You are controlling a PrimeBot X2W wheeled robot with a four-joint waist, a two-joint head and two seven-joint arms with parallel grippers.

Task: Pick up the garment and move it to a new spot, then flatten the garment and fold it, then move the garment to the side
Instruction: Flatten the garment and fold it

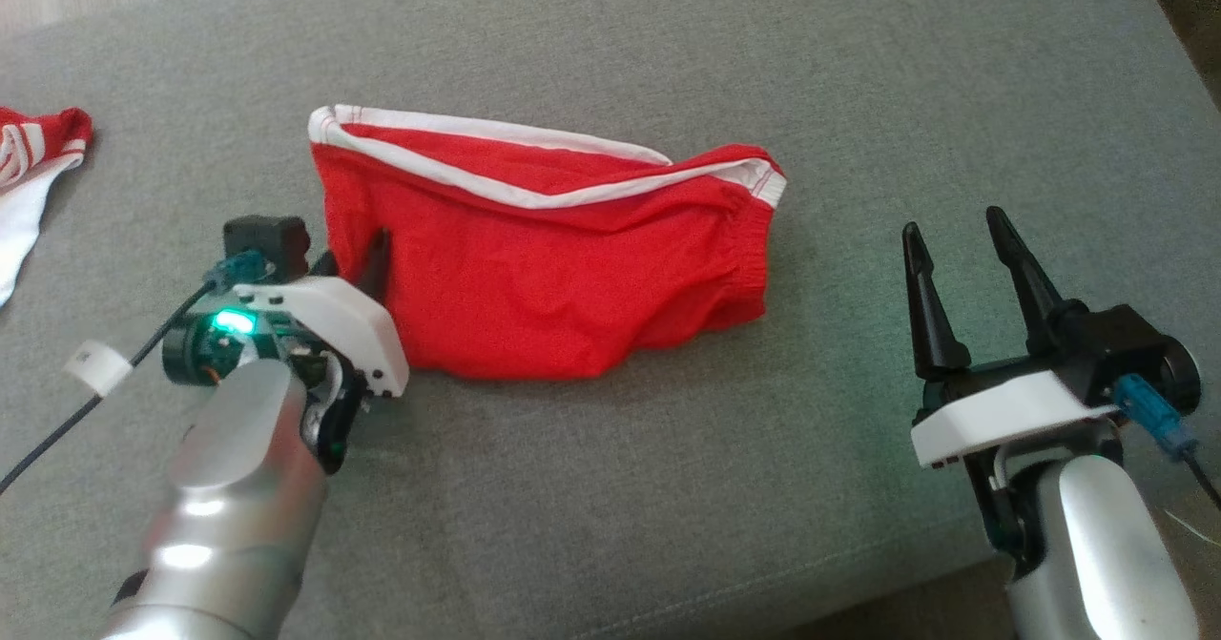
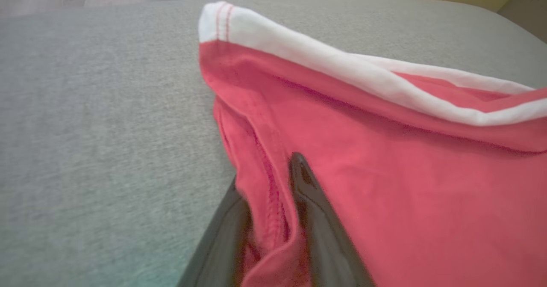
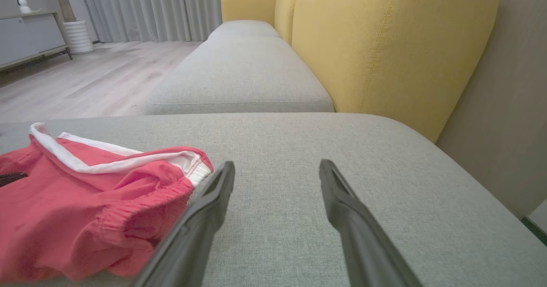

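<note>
Left gripper [image 1: 361, 260] clamped on a seam fold at the left edge of red shorts [image 1: 553, 278] with white trim, lying crumpled in the middle of grey sofa cushion [image 1: 668, 487], right gripper [image 1: 956, 223] spread wide and empty, apart from them on the right, over the cushion.

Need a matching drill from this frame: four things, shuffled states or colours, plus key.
Things:
1. left gripper
2. right gripper
3. shorts
4. backrest

States:
A. yellow
B. fingers spread, nothing between them
C. fingers on either side of a red cloth fold
D. red with white trim, lying on the grey cushion

Pairs: 1-C, 2-B, 3-D, 4-A
</note>
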